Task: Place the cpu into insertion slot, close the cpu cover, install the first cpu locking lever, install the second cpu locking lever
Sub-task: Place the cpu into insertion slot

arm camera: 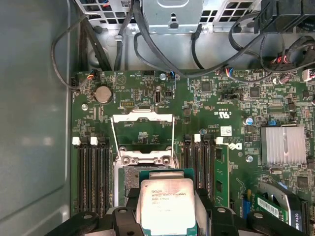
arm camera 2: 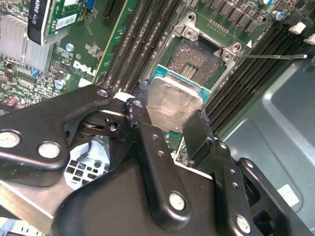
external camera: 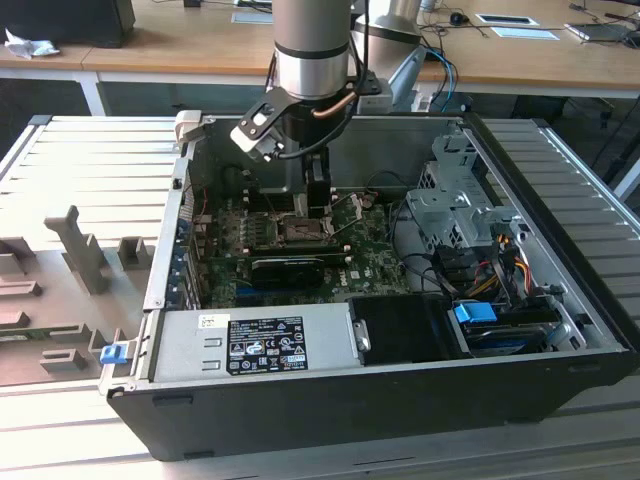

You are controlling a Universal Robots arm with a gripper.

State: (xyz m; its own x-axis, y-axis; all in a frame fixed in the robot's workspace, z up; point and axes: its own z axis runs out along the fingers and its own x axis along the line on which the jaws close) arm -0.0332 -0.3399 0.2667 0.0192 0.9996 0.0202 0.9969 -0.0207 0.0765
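In the exterior view the arm [external camera: 310,50] reached down into an open case [external camera: 560,290], with the gripper [external camera: 306,205] low over the board, right above the slot [external camera: 303,232]. A black card [external camera: 290,268] lay just in front of the slot, and a grey supply box [external camera: 255,345] sat along the near wall. Whether the chip met the slot could not be told from there.

The second wrist view gave the grip close up. The gripper [arm camera 2: 170,112] was clamped on the cpu [arm camera 2: 174,104], one black finger [arm camera 2: 141,96] against each of two opposite edges. The cpu's face was pale silver and scuffed, with a green rim at its edge. It was tilted over the near edge of the slot [arm camera 2: 194,66], whose dark centre lay bare in a silver frame.

The first wrist view looked straight down. The cpu [arm camera: 165,202] was square and silvery with small print, and it covered part of the slot [arm camera: 127,178]. Beyond it the cover [arm camera: 142,117] stood swung open, green board showing through its window. Memory slots [arm camera: 91,172] flanked the slot.
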